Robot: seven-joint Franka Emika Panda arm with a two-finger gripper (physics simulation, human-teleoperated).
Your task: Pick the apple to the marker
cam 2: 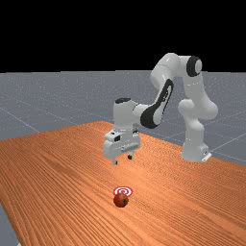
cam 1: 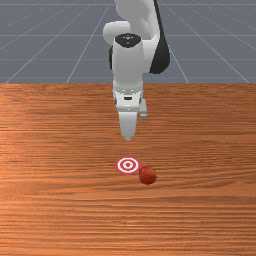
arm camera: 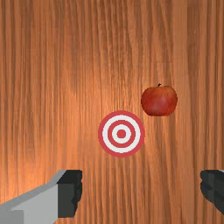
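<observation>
High above the wood, my gripper (cam 2: 123, 160) hangs open, its two fingertips well apart and nothing between them. The same open gripper (arm camera: 141, 190) stands at the bottom edge of the wrist view. A red apple (cam 1: 147, 175) rests on the table, near the marker's edge on the front view's right and a little closer to that camera; it also appears as an apple (cam 2: 120, 200) in the far view and an apple (arm camera: 159, 101) in the wrist view. The marker (cam 1: 128, 165) is a flat red and white ringed disc; in the wrist view the whole marker (arm camera: 121, 134) is uncovered.
The orange-brown table (cam 1: 60, 200) spreads around the apple and the marker. In the far view the arm's base (cam 2: 194, 151) stands at the right, and the arm reaches over the table from there.
</observation>
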